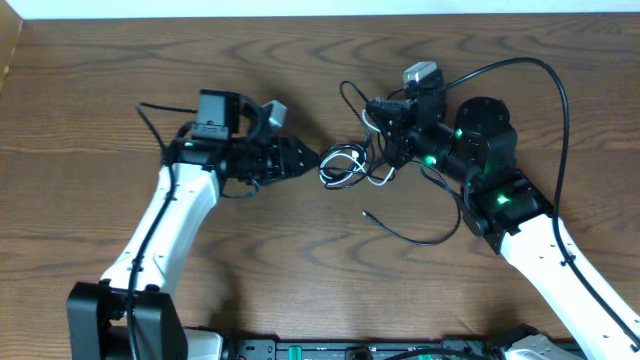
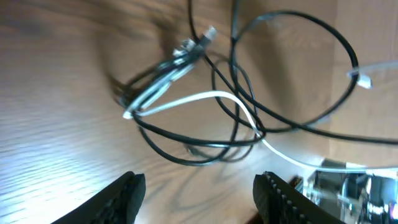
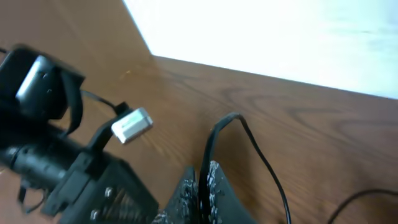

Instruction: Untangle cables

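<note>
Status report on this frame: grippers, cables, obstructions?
Left gripper open, empty. Right gripper shut on black cable. White cable crossed with black loops, tangled. No obstruction seen.

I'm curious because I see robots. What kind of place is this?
Probably a robot lab: two white-and-black robot arms at a brown wooden table, with tangled thin black and white cables.

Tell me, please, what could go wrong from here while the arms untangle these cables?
The right hand is shut on the thin black cable; pulling could tighten its loops around the thin white cable instead of freeing it. The open left hand faces several crossing strands, so closing there might pinch both cables together.
</note>
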`<move>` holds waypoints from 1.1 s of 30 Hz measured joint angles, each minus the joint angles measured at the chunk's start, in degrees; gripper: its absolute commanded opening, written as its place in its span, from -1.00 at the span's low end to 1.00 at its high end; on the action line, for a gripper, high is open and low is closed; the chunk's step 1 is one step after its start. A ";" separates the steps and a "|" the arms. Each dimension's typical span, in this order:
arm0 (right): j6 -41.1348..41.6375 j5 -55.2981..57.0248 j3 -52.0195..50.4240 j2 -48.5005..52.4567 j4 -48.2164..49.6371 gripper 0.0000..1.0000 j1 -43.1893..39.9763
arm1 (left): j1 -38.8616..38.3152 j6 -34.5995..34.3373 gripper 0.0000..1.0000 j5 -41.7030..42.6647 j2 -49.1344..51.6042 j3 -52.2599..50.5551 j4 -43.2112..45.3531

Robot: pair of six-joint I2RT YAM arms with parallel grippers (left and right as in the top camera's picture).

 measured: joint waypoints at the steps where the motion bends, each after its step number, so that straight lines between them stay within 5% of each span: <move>1: 0.20 0.57 0.00 0.00 0.04 -0.98 0.00 | -0.87 0.04 0.24 -0.15 0.15 0.02 0.11; 14: 1.73 2.12 0.00 0.00 -0.13 -0.98 0.00 | -10.80 1.09 0.34 -22.95 5.90 0.02 8.74; 29: 2.75 2.14 0.00 0.00 -0.37 -0.98 0.00 | -11.91 1.25 0.33 -26.05 14.97 0.00 20.85; 33: 2.99 2.03 0.00 0.00 -0.37 -0.98 0.00 | -12.31 1.22 0.13 -25.90 15.08 0.00 21.46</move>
